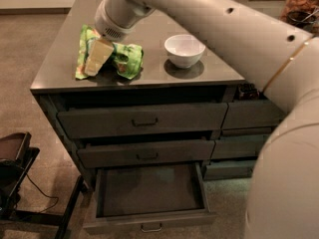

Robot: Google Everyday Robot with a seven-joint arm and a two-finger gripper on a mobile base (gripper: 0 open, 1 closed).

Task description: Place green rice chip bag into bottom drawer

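The green rice chip bag (122,58) lies crumpled on the grey counter top (149,78) near its front left. My gripper (96,59) hangs from the big white arm and sits right over the bag's left half, its pale fingers (98,57) pointing down onto the foil. The bottom drawer (149,192) is pulled out below the counter, its dark inside bare, its small metal handle (151,228) at the front centre.
A white bowl (184,49) stands on the counter to the right of the bag. Two wide shut drawers (144,121) sit above the open one, narrower drawers (249,114) to the right. A dark stand with a cable (15,168) is on the floor at left.
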